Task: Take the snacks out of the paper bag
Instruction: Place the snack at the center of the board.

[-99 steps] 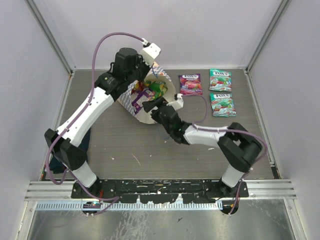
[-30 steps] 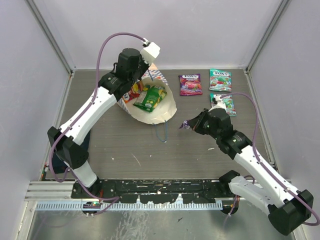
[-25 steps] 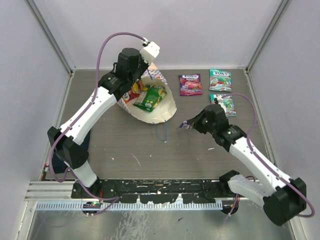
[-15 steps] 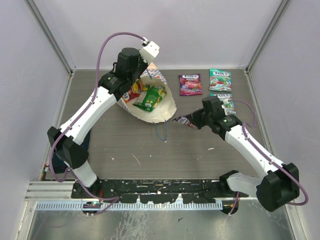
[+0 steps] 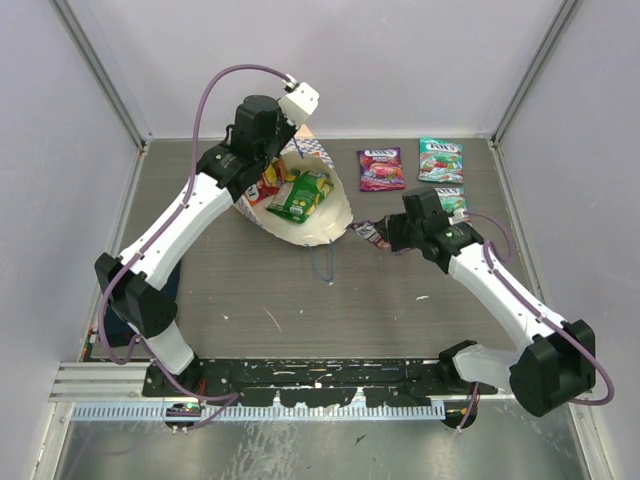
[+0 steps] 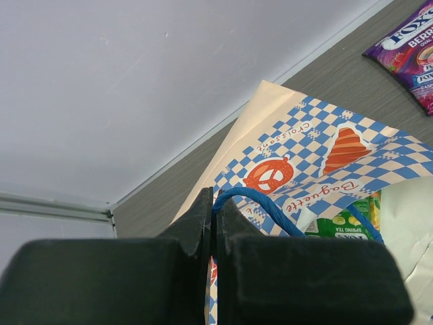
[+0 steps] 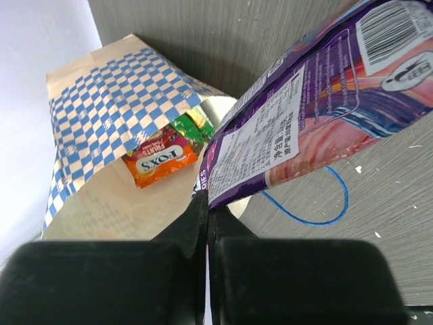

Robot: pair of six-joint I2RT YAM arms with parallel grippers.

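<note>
Packet [image 7: 311,108] in right pincer [image 7: 207,206], nearer bag [image 5: 318,230]

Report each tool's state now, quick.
Left tool: closed on the blue cord handle of the paper bag.
Right tool: closed on a purple snack packet.

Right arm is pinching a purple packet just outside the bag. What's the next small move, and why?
Probably swing the right gripper toward the bare table below the laid-out purple packet and lower there: its held packet hangs outside the paper bag, not yet set down.
</note>
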